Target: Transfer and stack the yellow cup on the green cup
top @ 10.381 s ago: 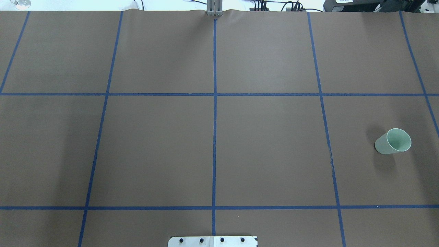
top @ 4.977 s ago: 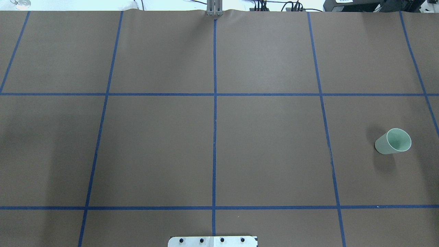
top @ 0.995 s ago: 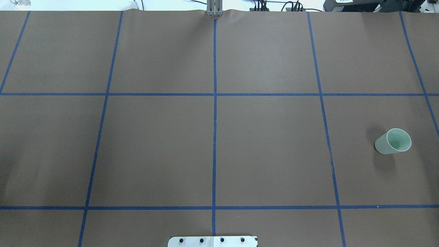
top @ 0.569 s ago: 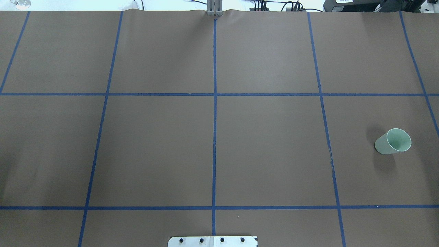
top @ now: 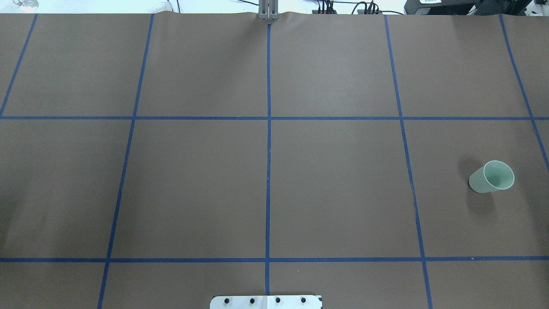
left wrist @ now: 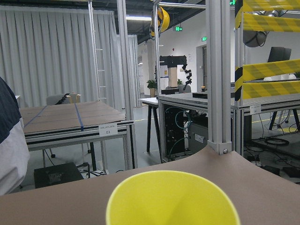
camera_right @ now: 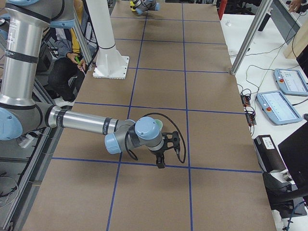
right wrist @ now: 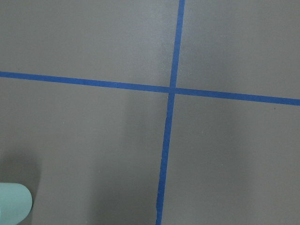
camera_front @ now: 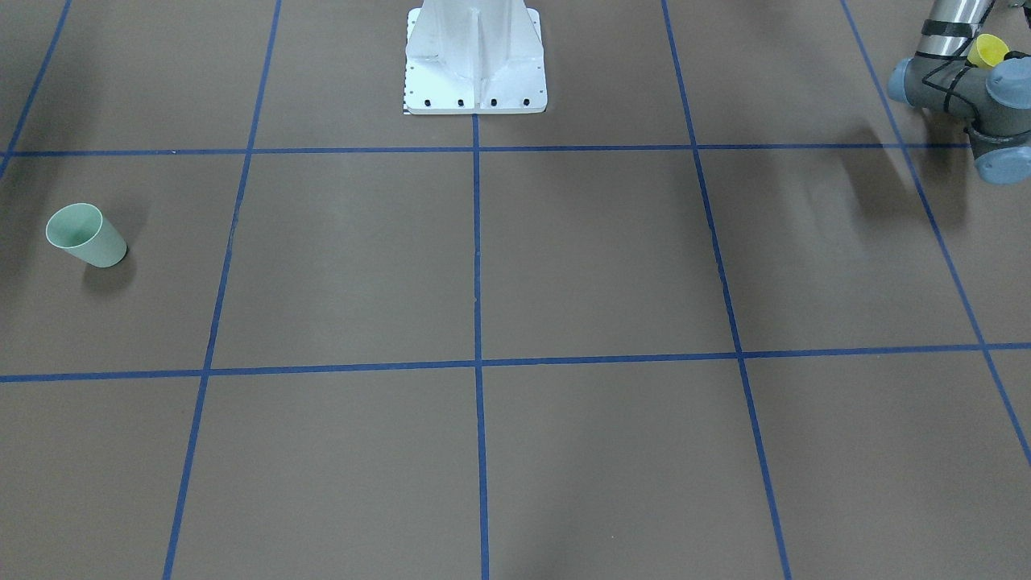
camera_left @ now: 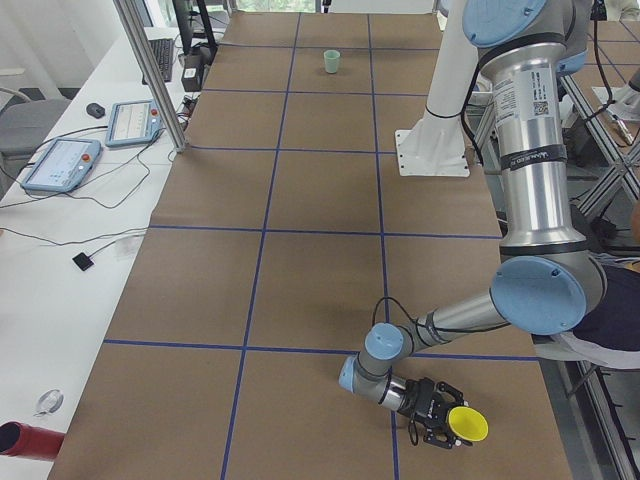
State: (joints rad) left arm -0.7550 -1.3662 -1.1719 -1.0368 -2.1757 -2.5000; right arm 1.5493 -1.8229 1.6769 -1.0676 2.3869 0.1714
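The green cup (top: pixel 491 177) stands upright on the brown table at the right side; it also shows in the front view (camera_front: pixel 84 234), far off in the left side view (camera_left: pixel 331 61) and at the right wrist view's bottom left corner (right wrist: pixel 14 204). The yellow cup (camera_left: pixel 466 424) is at the table's near left edge, held in my left gripper (camera_left: pixel 448 425), which lies level. Its rim fills the bottom of the left wrist view (left wrist: pixel 173 199). That gripper is shut on it. My right gripper (camera_right: pixel 159 162) points down above the table; it is open.
The white robot base (camera_front: pixel 475 56) sits at the table's middle near edge. Blue tape lines (top: pixel 268 171) grid the table. A desk with tablets (camera_left: pixel 60 160) and an aluminium post (camera_left: pixel 150 70) run along the far side. A person (camera_right: pixel 67 53) sits behind the robot.
Nothing has moved in the overhead view. The green cup stands in the same place. The faint shadow on the table's left side has drifted toward the left edge.
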